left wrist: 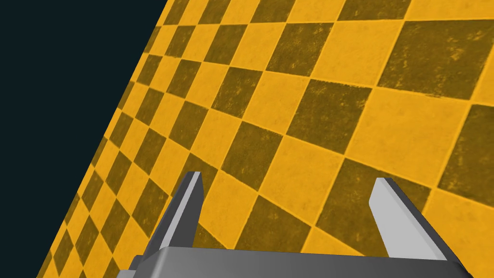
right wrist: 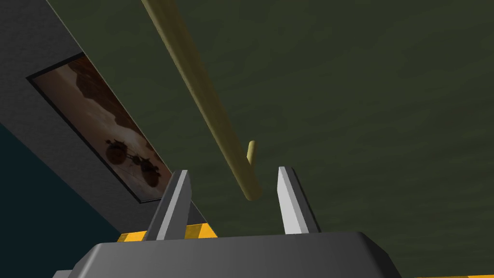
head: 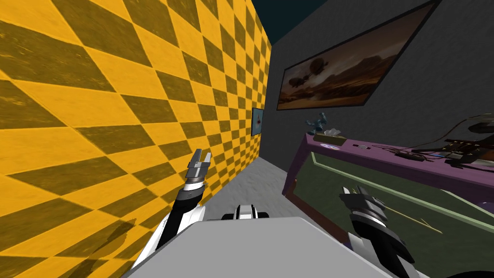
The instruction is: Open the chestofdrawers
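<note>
The chest of drawers [head: 328,181] stands at my right, with a purple top and a dark green front edged in light green. A thin yellow bar handle [head: 410,217] runs along that front. My right gripper [head: 353,191] is at the bar's far end. In the right wrist view the handle [right wrist: 202,87] comes down between the fingers of the right gripper [right wrist: 232,170]; its tip lies nearer one finger, and the jaws are open and touch neither side. My left gripper [head: 203,154] is raised beside the checkered wall, and the left wrist view shows it [left wrist: 288,176] open and empty.
A yellow and brown checkered wall [head: 96,120] runs close along my left. A strip of grey floor [head: 260,178] lies between it and the chest. A tissue box [head: 330,137], a blue figure [head: 317,123] and dark clutter [head: 458,147] sit on the chest's top. A framed picture [head: 347,72] hangs above.
</note>
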{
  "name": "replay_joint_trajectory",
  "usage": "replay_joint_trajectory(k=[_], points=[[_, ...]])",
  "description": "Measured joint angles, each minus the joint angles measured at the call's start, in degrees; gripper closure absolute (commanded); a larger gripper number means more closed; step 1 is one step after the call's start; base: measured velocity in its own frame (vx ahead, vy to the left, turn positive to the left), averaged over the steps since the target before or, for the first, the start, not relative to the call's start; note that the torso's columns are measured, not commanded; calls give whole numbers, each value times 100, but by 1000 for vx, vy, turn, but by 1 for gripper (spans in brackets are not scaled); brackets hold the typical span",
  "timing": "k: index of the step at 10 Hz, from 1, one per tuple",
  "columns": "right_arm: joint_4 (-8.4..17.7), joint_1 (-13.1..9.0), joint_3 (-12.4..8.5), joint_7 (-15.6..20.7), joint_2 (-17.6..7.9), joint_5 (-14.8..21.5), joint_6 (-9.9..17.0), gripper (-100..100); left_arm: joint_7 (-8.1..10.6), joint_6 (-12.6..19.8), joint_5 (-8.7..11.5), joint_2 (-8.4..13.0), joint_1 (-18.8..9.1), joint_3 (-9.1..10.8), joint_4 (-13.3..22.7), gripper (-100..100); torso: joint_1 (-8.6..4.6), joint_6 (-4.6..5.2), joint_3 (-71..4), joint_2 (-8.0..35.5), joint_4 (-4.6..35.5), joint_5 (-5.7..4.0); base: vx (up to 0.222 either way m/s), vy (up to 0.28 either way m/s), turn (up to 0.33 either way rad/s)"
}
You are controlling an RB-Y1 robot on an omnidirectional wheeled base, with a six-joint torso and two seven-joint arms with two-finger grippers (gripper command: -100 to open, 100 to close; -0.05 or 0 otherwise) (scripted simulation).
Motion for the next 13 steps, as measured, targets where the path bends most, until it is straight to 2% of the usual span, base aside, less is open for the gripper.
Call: replay_joint_trajectory(k=[8, 9, 13], points=[[-438, 119, -38, -375, -600, -159, 887, -100, 0, 0, 0, 0, 0, 0, 0, 0, -9, -11, 11, 8, -3, -20, -14, 19, 25], [-442, 120, -39, -385, -608, -162, 909, 0, 0, 0, 0, 0, 1, 1, 0, 0, -12, -10, 9, 5, -4, -22, 0, 0, 0], [-442, 120, -39, -384, -607, -161, 907, 0, 0, 0, 0, 1, 1, 1, 0, 0, -9, -11, 11, 8, -3, -20, 0, 0, 0]])
